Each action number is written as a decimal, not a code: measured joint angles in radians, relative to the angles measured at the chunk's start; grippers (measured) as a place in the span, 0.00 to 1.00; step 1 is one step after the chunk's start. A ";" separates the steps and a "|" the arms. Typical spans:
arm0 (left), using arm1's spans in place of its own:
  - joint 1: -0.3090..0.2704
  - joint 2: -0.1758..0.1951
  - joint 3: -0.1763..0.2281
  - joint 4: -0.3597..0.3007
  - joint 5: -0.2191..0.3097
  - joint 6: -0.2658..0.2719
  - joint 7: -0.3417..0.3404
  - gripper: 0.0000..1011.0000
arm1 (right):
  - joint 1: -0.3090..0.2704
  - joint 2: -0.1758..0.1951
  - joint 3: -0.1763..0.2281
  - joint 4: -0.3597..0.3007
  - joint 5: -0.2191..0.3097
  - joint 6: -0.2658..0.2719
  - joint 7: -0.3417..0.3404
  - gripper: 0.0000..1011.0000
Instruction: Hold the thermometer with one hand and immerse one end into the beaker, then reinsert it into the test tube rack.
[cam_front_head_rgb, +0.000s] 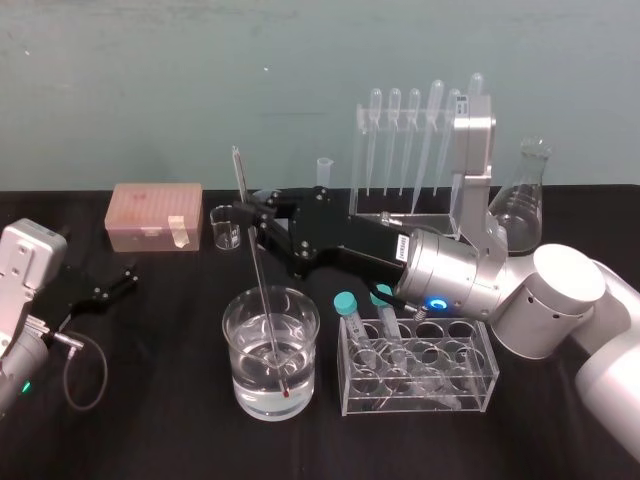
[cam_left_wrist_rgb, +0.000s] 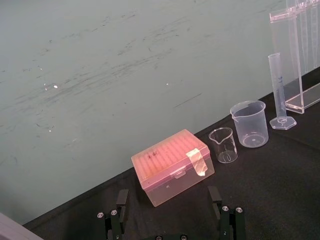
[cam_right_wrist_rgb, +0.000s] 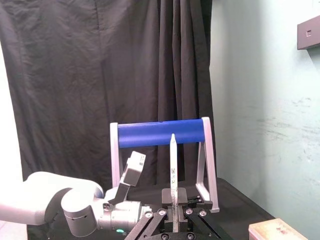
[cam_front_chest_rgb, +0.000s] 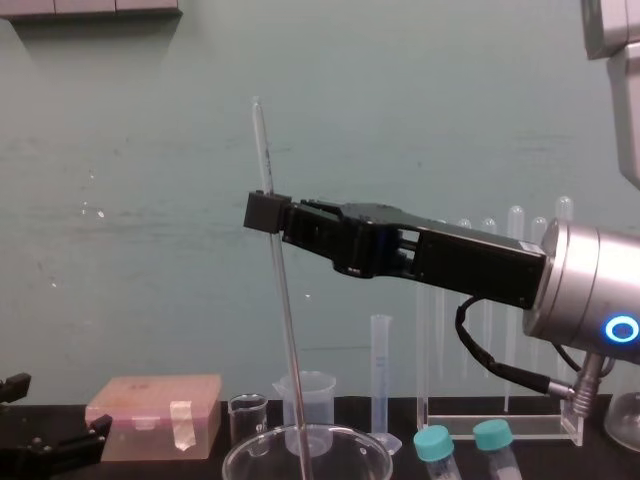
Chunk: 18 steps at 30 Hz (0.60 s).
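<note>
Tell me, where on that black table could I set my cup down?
Barest: the black table between the left gripper and the beaker, and the front strip before the beaker. Crowded: the back row from the pink box to the test tube rack, and above the beaker, where the right gripper holds the thermometer.

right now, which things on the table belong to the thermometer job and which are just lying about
In the job: thermometer, shut in the right tool, red tip in the beaker; test tube rack behind.
Lying about: pink tip box, small glass beaker, plastic beaker, measuring cylinder, conical flask, low tube rack; left tool parked.
</note>
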 joint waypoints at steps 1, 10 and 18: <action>0.000 0.000 0.000 0.000 0.000 0.000 0.000 1.00 | 0.000 0.000 0.000 0.000 0.000 0.000 0.000 0.06; 0.000 0.000 0.000 0.000 0.000 0.000 0.000 1.00 | -0.003 0.000 0.000 -0.003 -0.001 0.001 -0.005 0.06; 0.000 0.000 0.000 0.000 0.000 0.000 0.000 1.00 | -0.004 0.001 0.000 -0.005 -0.002 0.002 -0.006 0.06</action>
